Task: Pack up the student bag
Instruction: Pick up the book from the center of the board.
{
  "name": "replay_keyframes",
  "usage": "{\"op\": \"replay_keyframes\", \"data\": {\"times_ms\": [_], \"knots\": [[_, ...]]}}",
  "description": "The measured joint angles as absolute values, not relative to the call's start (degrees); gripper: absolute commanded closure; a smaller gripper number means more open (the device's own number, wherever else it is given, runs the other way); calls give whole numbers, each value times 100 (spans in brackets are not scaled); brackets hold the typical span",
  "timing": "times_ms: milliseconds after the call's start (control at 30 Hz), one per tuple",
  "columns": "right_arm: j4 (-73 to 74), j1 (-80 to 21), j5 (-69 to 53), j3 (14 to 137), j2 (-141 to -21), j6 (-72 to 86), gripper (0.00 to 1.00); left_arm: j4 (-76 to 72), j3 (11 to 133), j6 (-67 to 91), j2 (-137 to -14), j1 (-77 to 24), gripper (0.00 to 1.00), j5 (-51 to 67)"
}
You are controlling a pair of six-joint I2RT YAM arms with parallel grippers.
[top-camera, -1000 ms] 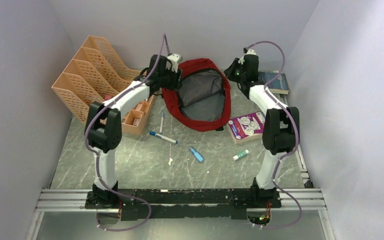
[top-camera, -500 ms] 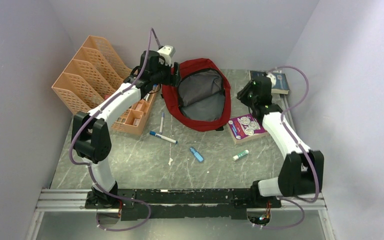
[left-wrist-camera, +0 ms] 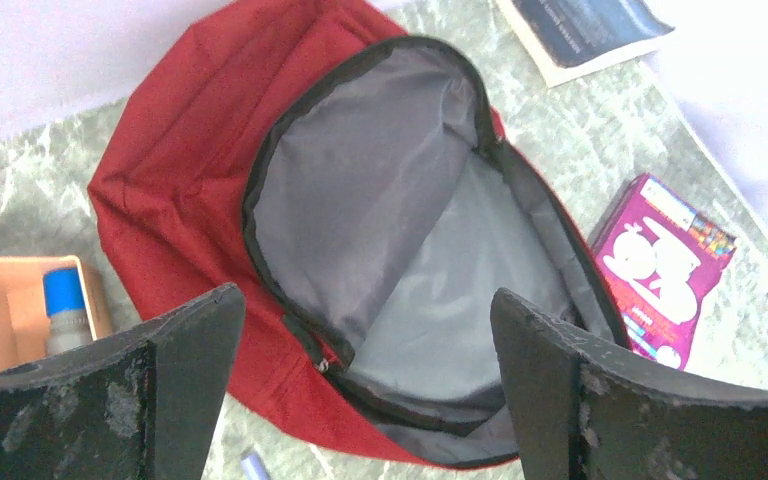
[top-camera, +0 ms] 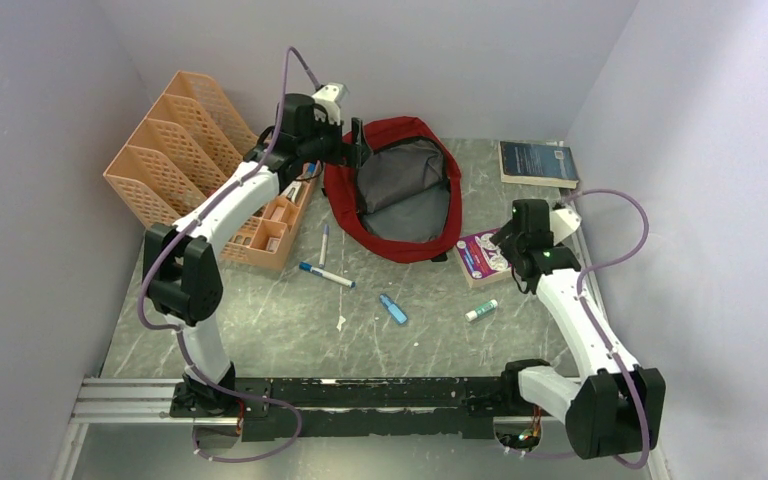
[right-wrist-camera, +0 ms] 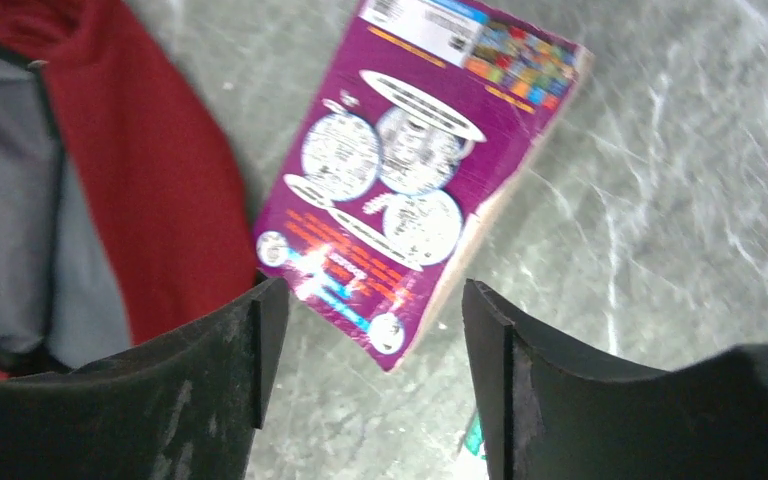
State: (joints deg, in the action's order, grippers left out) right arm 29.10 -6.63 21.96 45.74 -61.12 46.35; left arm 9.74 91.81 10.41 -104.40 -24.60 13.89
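Backpack at the centre: the student bag (top-camera: 400, 195), a large soft dark-red fabric backpack with black zipper lines and grey lining, lies flat in the upper middle of the top view. Its main compartment gapes open, and nothing shows inside it.

The left gripper (top-camera: 358, 140) hangs over the bag's upper-left rim. Its fingers are spread wide and hold nothing, and in its wrist view they frame the open mouth.

Just off the bag's lower-right edge lies a flat purple book with white cartoon circles on its cover (right-wrist-camera: 410, 190). The right gripper (right-wrist-camera: 372, 300) hovers above its near end, jaws parted and empty, with no contact that I can make out.

Farther out on the grey-green marbled table (top-camera: 260, 330) are:
- a dark blue book (top-camera: 537, 162) at upper right
- a blue-capped white marker (top-camera: 326, 275), a small blue tube (top-camera: 393, 309) and a green-capped stick (top-camera: 481, 310) below the bag
- an orange perforated plastic file rack (top-camera: 175, 150) at upper left

The step in hand looks like fetching the purple book as a first item to pack. The next move probably calls for the right gripper to descend and close across the book's thin edge. Because the book lies flat on the table, getting a finger under it may be awkward. The left gripper is clear of the bag, whose mouth stays open by itself.
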Motion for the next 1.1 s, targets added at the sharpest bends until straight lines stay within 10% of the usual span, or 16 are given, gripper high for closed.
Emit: {"op": "replay_keyframes", "data": {"times_ms": [400,1100], "knots": [[3253,-12,1468,4460,-7419,4897,12,1107,10731,989,-11579,-3883,9,1256],[1103,1157,-325,3503,-7885,5028,23,1127,11987,1208,-13345,-4724,11,1415]]}}
